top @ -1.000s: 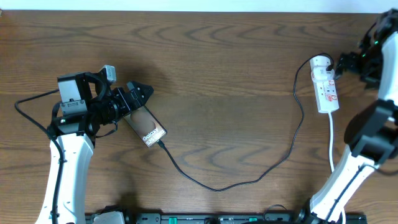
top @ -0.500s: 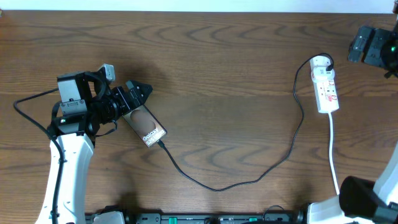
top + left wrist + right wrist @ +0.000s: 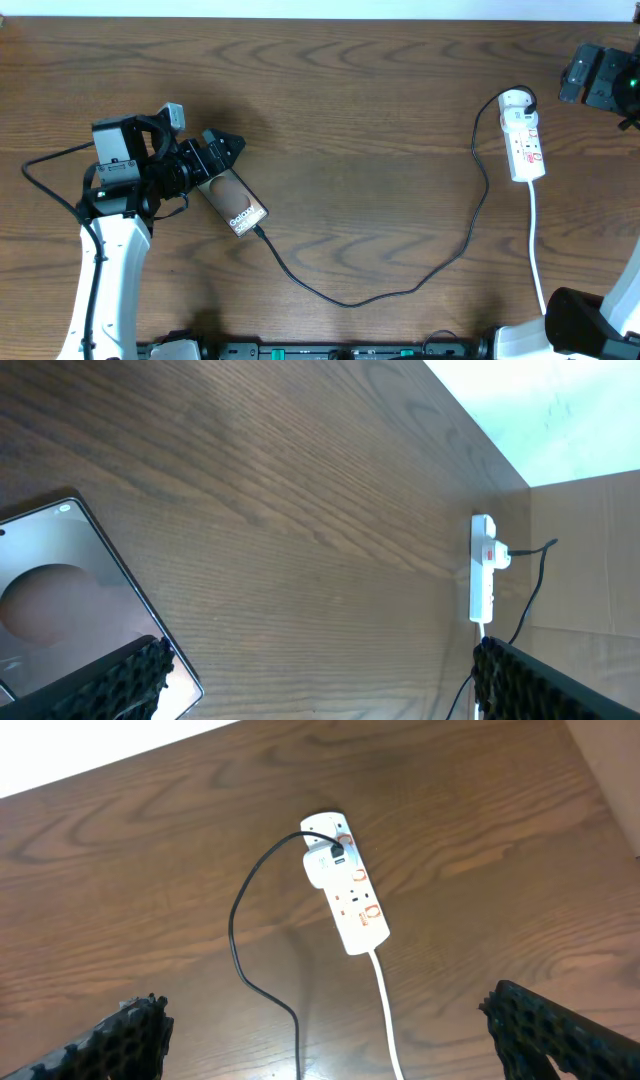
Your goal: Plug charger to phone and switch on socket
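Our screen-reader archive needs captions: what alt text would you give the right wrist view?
A white socket lies on a brown wooden table, with a white charger plugged in near its rounded end and its white cord running toward the camera. The open right claw hangs above, holding nothing; only its two dark fingertips show, in the bottom corners.

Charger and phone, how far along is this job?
Done, apparently: the charger runs from the socket into the lower end of the phone. In hand: nothing; the left end effector is open beside the phone, the right end effector open, clear of the socket. Left: switching the socket on, if it isn't already; that can't be read here.
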Action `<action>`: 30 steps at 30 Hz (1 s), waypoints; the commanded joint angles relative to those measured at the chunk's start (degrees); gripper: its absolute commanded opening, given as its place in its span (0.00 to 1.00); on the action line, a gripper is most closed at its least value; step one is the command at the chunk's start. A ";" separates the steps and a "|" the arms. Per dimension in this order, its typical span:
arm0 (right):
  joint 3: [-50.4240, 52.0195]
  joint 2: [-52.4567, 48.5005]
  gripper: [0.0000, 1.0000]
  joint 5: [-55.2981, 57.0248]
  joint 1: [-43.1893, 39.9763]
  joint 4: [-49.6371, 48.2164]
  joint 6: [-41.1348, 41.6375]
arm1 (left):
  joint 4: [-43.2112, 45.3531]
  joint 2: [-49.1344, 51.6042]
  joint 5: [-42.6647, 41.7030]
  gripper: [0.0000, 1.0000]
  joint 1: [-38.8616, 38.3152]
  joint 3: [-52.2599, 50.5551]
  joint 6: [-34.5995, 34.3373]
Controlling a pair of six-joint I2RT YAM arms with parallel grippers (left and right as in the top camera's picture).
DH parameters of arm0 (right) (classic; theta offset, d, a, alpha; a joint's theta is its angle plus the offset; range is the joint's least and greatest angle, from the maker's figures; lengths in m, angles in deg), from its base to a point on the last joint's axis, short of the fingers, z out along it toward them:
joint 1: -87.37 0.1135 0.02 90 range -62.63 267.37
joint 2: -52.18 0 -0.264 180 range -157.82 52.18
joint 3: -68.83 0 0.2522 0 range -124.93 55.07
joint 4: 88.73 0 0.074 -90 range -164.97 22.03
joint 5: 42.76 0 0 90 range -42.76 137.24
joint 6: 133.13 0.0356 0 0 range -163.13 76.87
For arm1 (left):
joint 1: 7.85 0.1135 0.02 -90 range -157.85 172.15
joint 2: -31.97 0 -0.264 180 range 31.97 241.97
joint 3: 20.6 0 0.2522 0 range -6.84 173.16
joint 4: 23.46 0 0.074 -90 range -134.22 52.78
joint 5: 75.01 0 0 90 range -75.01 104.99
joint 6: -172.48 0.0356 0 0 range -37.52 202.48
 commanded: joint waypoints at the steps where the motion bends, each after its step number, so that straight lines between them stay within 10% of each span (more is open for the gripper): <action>1: 0.00 -0.22 0.99 0.09 0.24 0.11 0.50 | -0.09 0.39 0.72 0.98 -0.13 1.62 0.96; 22: 0.00 -0.22 0.99 0.09 0.24 0.11 0.50 | -0.50 0.37 1.36 0.98 -0.13 1.60 1.01; 30: 0.00 -0.22 0.99 0.09 0.24 0.11 0.50 | -4.20 -8.37 20.98 0.98 -3.34 -3.06 1.01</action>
